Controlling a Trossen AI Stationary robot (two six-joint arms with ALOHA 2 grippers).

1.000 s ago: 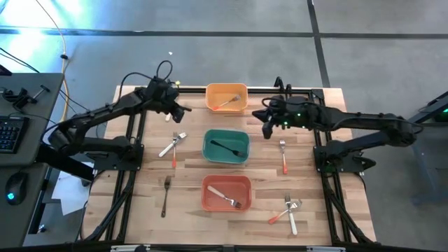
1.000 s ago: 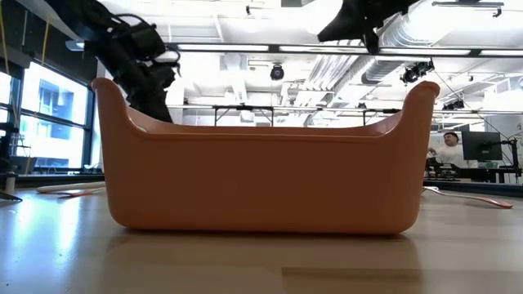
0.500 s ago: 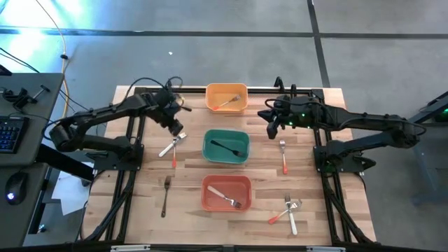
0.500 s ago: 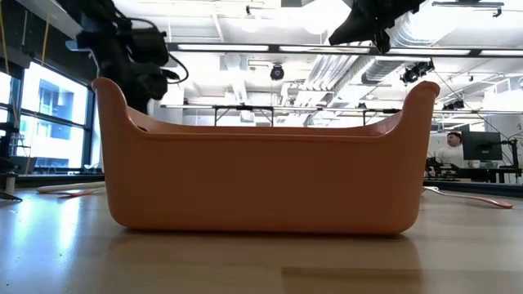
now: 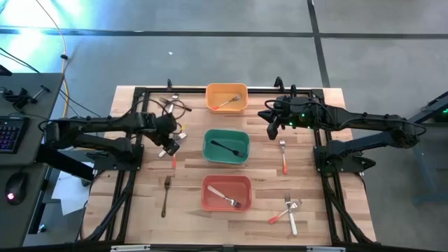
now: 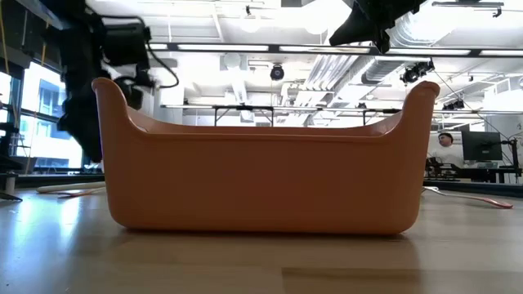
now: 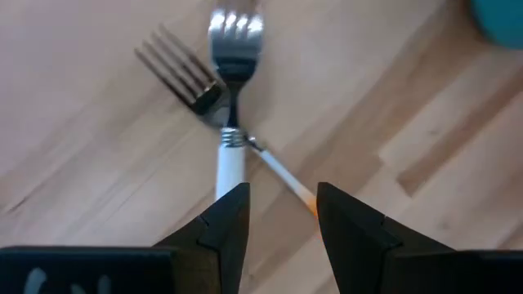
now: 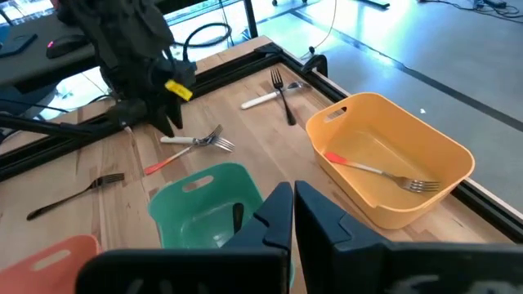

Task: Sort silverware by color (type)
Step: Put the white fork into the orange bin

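3 bins (image 5: 226,98), 11 forks (image 5: 284,155) visible.

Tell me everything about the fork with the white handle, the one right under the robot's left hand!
The white-handled fork has a shiny metal head with four tines, a small metal collar and a smooth white handle that looks like plastic. It lies flat on the wooden table, left of the green bin. It crosses a second fork with an orange-tipped handle, the two touching near their necks. The left gripper hovers open right over its handle.
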